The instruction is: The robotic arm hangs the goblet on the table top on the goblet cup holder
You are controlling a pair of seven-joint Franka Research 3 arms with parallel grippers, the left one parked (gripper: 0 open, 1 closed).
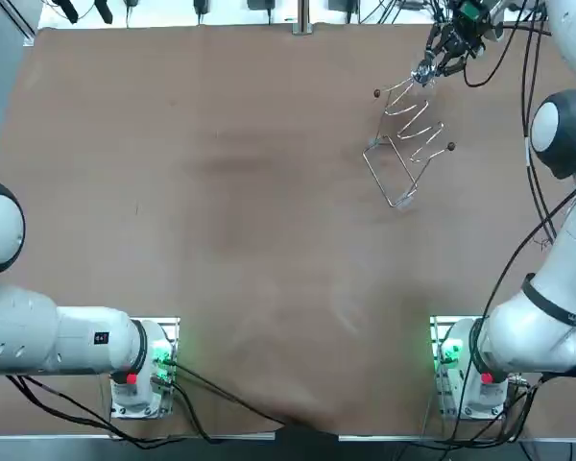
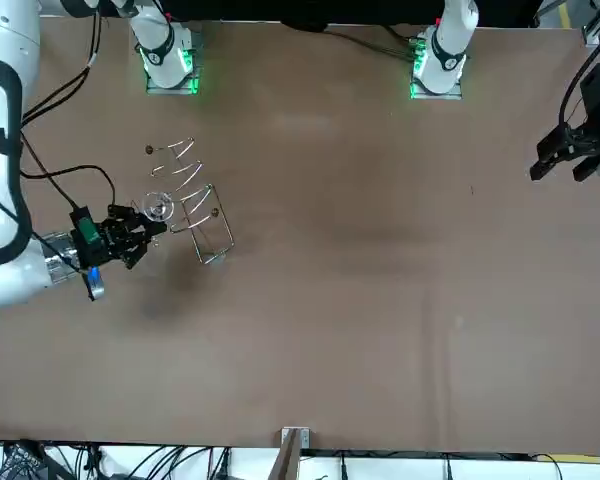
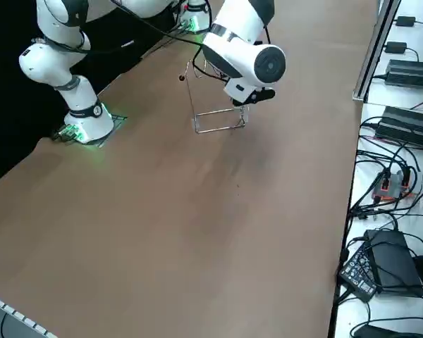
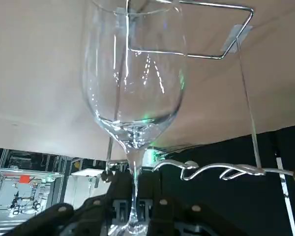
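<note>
— Closest to the wrist camera, what is seen?

— Two dark fingers [image 4: 119,196] of the right claw [image 4: 134,199] are seen, clamped on the thin stem of a clear goblet [image 4: 132,83]. The glass is gripped low on the stem, and the bowl is carried clear of the fingers.

— Where is the goblet placed in relation to the rack?

— It is held right at the wire rack [image 1: 408,144], by the wavy arms at its top. In the wrist view one wavy arm is seen just beside the stem, level with the bottom of the bowl, and the rack's rectangular base frame is seen through the glass. Whether glass and wire are touching cannot be told.

— And the rack itself?

— It is stood upright on the brown table [image 1: 221,240], in the far right part as seen from overhead. Its base is turned toward the robot and its arms toward the far edge. Each arm is tipped with a small dark ball.

— Where is the claw found in the wider views?

— It is found near the table's far edge, just beyond the rack's arms. From across the table it is seen at the left, with the goblet's round outline just beside the wire. In the side view the claw is seen only in part, just below the white wrist.
</note>
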